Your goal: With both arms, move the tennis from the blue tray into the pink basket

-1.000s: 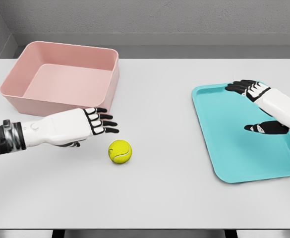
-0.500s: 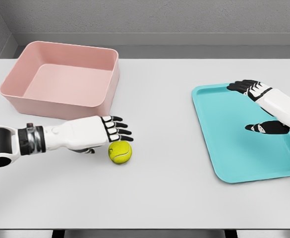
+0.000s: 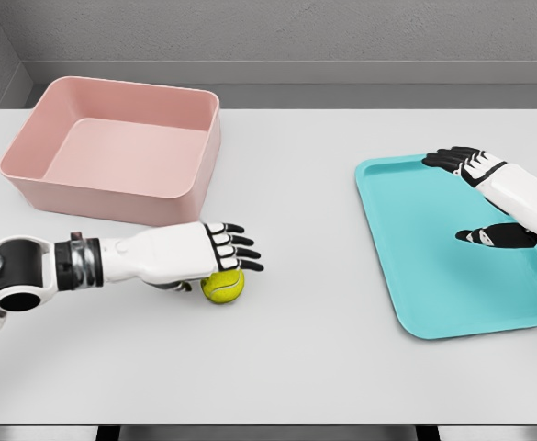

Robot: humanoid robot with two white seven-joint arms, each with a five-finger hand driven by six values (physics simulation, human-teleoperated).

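Item 1. Tennis ball (image 3: 223,287): yellow-green, lying on the bare table (image 3: 305,367), well left of the blue tray (image 3: 415,276) and just in front of the pink basket (image 3: 112,147). It is off the tray and not in the basket.

Item 2. Left hand (image 3: 208,257): reaches in from the lower left, palm down, directly over the ball and apparently touching its top. Fingers (image 3: 240,253) extended forward past the ball, not wrapped round it; the hand grips nothing. The thumb is hidden beneath the palm, so contact on the near side cannot be confirmed.

Item 3. Right hand (image 3: 475,170): hovers above the far side of the tray, fingers relaxed and spread, carrying nothing. The dark shape seen against the tray is its thumb.

Item 4. Basket: empty, open top, its near wall close behind the left hand.

Handling note, step in hand (grasp by the left hand): judged early in the grasp. The ball is round and free on a smooth surface, so downward pressure from a flat palm may squirt it away. Curl the fingers over the far side and bring the thumb in from the near side together, centring the ball in the palm. Confirm enclosure before lifting. Lift clear of the basket wall, then release low over the basket floor to limit bouncing.
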